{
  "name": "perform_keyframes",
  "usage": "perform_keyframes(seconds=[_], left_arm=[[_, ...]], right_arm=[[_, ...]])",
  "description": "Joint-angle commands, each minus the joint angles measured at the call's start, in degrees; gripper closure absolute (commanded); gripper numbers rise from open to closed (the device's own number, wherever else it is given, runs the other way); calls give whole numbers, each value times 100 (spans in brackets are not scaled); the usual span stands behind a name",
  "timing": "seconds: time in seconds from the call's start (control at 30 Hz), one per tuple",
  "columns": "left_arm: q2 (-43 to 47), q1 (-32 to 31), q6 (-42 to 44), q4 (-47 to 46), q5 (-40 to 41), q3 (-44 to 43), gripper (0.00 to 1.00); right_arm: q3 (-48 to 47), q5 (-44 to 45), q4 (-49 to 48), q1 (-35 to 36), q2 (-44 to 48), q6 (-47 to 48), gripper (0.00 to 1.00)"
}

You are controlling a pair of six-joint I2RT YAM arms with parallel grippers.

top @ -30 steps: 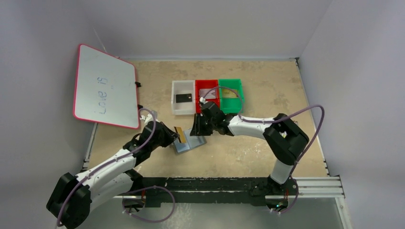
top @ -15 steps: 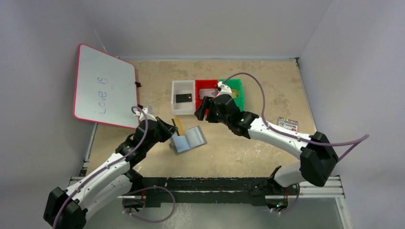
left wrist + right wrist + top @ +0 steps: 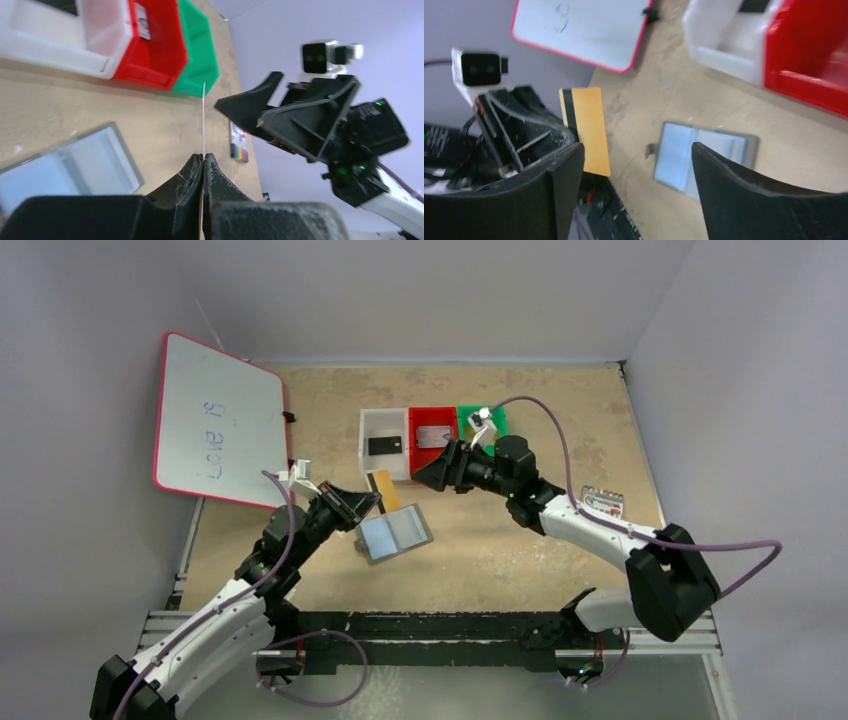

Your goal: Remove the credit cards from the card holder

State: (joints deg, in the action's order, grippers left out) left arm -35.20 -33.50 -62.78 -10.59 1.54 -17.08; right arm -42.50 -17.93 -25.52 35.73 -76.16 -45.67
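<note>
The grey card holder (image 3: 395, 532) lies open on the table, its bluish pockets up; it also shows in the left wrist view (image 3: 75, 165) and the right wrist view (image 3: 704, 155). My left gripper (image 3: 362, 504) is shut on the gold-yellow card (image 3: 381, 490), held upright above the table behind the holder. The card shows edge-on between my left gripper (image 3: 203, 157) and flat-on in the right wrist view (image 3: 586, 130). My right gripper (image 3: 440, 472) is open and empty, facing the left one (image 3: 636, 150). The black card (image 3: 384, 445) lies in the white tray, the silvery card (image 3: 432, 437) in the red tray.
White tray (image 3: 370, 455), red tray (image 3: 415, 425) and green tray (image 3: 497, 420) stand side by side at the back. A whiteboard (image 3: 215, 420) leans at the left. A multicoloured marker pack (image 3: 603, 501) lies at the right.
My left gripper has lifted the gold card away from the holder. My right gripper has let go of the holder, drawn back toward the trays and turned to face left. The holder now lies flat open.
</note>
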Motion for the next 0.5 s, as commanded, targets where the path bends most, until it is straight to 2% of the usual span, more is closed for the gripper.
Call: perform_keyframes(seconds=[0.0,0.13,0.23,0.47], left_arm=[[56,-8,77,-1289,-589,73,100],[-165,-8,-6,-1935,-980,109,100],[-371,-8,-146,-2318,-1174,159,100],[-447,-8,-191,-2372,-1217,192,100]], right_arm=[[-343,-1926,-1206,22,-432,-219,25],[-296,-2389,-2057,22,-736,-730,31],[-377,-2663,-2291,24,-966,-885,41],[-298,-2790,-2599,8,-953,-1120,52]])
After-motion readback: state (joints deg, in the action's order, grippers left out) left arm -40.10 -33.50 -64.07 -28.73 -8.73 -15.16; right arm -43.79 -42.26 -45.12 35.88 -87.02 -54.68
